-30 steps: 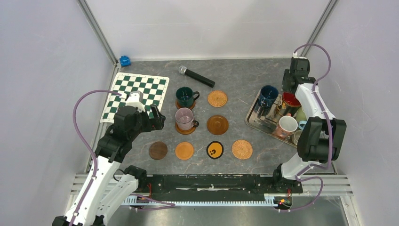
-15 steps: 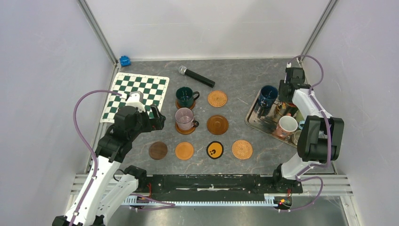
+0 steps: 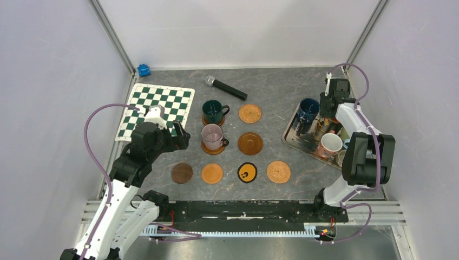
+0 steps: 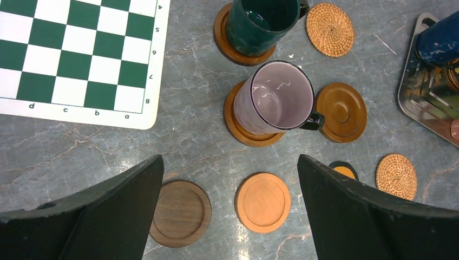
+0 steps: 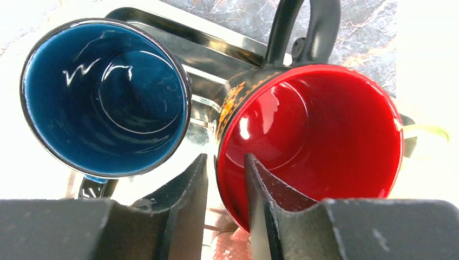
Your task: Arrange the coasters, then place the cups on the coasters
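My right gripper (image 5: 224, 157) straddles the near rim of the red-inside cup (image 5: 319, 135) on the metal tray (image 3: 292, 138), one finger inside and one outside; a sliver of light shows beside the outer finger. The dark blue cup (image 5: 103, 97) stands just left of it. A dark green cup (image 3: 212, 110) and a pale purple cup (image 3: 211, 136) each sit on a coaster. Bare coasters lie around them: dark brown (image 4: 180, 213), orange (image 4: 263, 202), black with yellow (image 3: 247, 173), two woven (image 3: 278, 171) (image 3: 249, 113), brown grooved (image 3: 250, 143). My left gripper (image 4: 230, 162) hangs open above the front row.
A white-inside cup (image 3: 330, 144) and others crowd the tray at the right. A black microphone (image 3: 225, 88) lies at the back. The green-and-white chequered mat (image 3: 157, 108) covers the back left, with a small blue object (image 3: 143, 70) in the corner.
My right gripper has come down towards the tray onto the red-inside cup's rim, and its jaws have narrowed. The left arm has not moved.
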`<state>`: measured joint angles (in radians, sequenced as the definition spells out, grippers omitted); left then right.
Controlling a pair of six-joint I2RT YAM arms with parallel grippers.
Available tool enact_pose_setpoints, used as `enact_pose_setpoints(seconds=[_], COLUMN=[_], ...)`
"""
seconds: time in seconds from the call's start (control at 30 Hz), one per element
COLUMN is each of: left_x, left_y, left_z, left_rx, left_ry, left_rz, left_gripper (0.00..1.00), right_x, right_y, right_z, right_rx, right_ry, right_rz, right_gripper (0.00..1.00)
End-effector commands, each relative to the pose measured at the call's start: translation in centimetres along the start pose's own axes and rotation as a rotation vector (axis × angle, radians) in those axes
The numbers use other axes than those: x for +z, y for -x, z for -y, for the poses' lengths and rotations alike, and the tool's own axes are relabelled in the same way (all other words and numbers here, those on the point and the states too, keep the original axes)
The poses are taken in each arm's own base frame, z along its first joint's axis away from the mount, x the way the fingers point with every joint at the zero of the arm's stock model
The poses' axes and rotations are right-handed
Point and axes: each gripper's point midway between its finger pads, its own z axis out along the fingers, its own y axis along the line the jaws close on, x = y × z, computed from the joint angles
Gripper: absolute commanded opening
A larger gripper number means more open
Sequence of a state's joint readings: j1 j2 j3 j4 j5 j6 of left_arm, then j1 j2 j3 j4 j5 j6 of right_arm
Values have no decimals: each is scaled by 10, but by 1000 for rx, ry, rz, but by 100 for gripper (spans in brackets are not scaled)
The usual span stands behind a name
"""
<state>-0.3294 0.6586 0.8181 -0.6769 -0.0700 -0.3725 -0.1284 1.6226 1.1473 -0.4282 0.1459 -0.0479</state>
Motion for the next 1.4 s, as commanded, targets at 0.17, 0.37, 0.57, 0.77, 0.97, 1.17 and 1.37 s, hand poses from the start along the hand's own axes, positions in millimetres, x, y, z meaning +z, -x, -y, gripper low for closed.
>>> enact_pose_setpoints(seconds=[0.17, 0.37, 0.57, 0.77, 0.97, 1.17, 1.37], left_x=[-2, -3, -2, -2, -3, -3, -4], left_y=[12, 12, 12, 12, 13, 13, 13], left_z=[1, 1, 0, 0, -1, -1, -1], left_rx=[56, 57, 56, 57, 57, 56, 56], left_ry=[-9, -8, -5, -4, 2, 2, 3], left_rz=[52, 55, 55, 54, 59, 58, 62], left_gripper=[100, 100, 100, 100, 100, 100, 100], right_x=[1, -9, -17, -32, -55, -82, -107], right_y=[24, 47, 56, 80, 101, 117, 130], right_z=[-14, -14, -8, 4, 10, 13, 6], right_rx=[-55, -87, -109, -106, -96, -97, -122], right_ry=[94, 113, 89, 37, 14, -11, -21], right_rz=[78, 131, 144, 167, 217, 272, 323], right_gripper=[26, 10, 0, 0, 0, 0, 0])
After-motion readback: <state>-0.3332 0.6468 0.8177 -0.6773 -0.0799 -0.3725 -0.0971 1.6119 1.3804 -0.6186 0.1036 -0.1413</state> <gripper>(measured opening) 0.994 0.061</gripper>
